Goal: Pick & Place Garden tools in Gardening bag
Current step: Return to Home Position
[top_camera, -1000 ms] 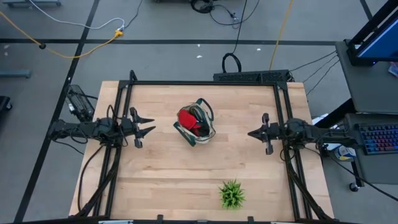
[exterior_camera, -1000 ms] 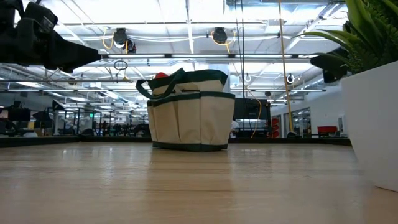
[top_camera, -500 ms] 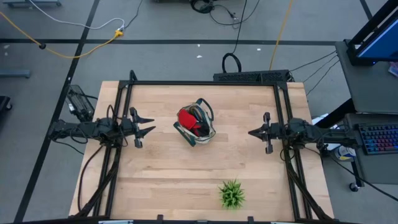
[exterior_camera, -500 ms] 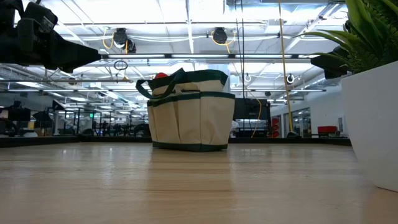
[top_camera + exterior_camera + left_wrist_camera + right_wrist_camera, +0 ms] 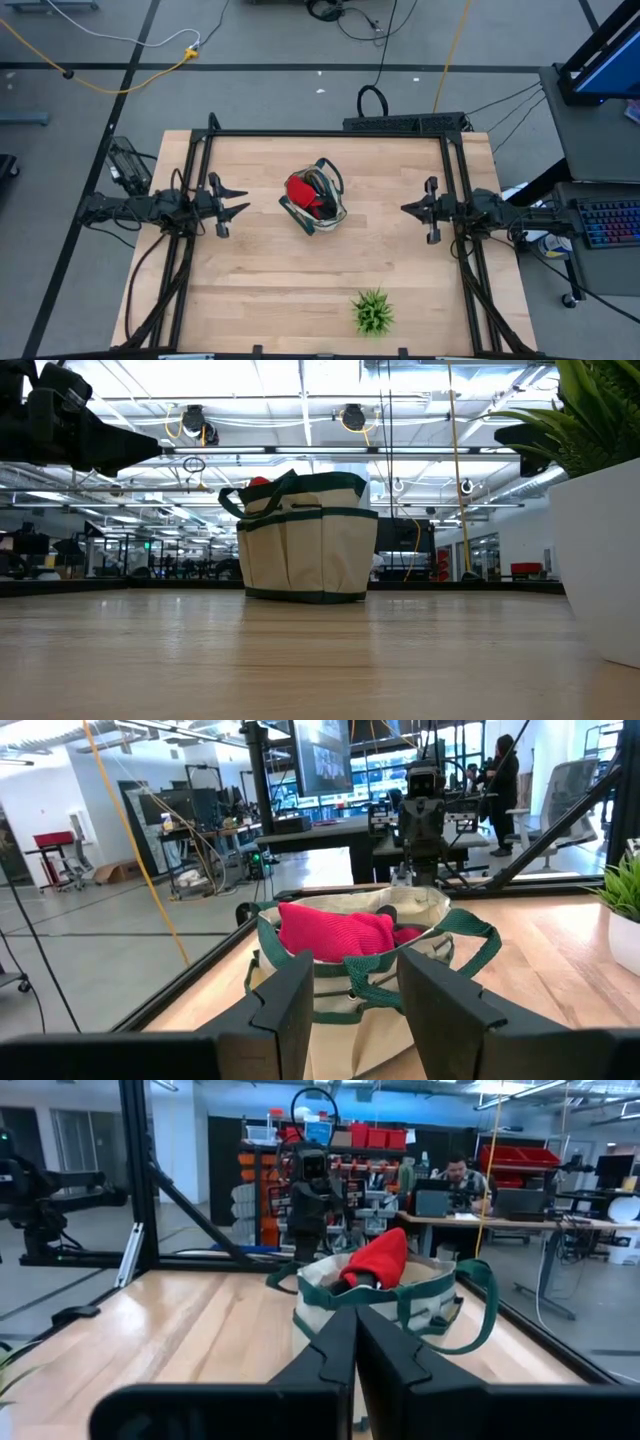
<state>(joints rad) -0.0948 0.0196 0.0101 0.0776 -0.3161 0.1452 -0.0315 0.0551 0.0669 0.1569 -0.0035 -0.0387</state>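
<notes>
The bag [image 5: 318, 203] stood mid-worktop [image 5: 280, 290], a red glove [image 5: 301, 190] topping it. The left pincer [image 5: 246, 201] hung open at the left, the right pincer [image 5: 403, 211] closed at the right, both empty. Packing looked finished; the arms needed only parking at home.

Two matte-black jointed arms [image 5: 130, 208], looped black cables [image 5: 150, 275], blocky angular pincer fingers [image 5: 285, 1010].

It was a robotics lab. An open, strip-lit ceiling [image 5: 300, 405], red storage bins [image 5: 375, 1135] and computer desks [image 5: 500, 1220] filled the hall.
</notes>
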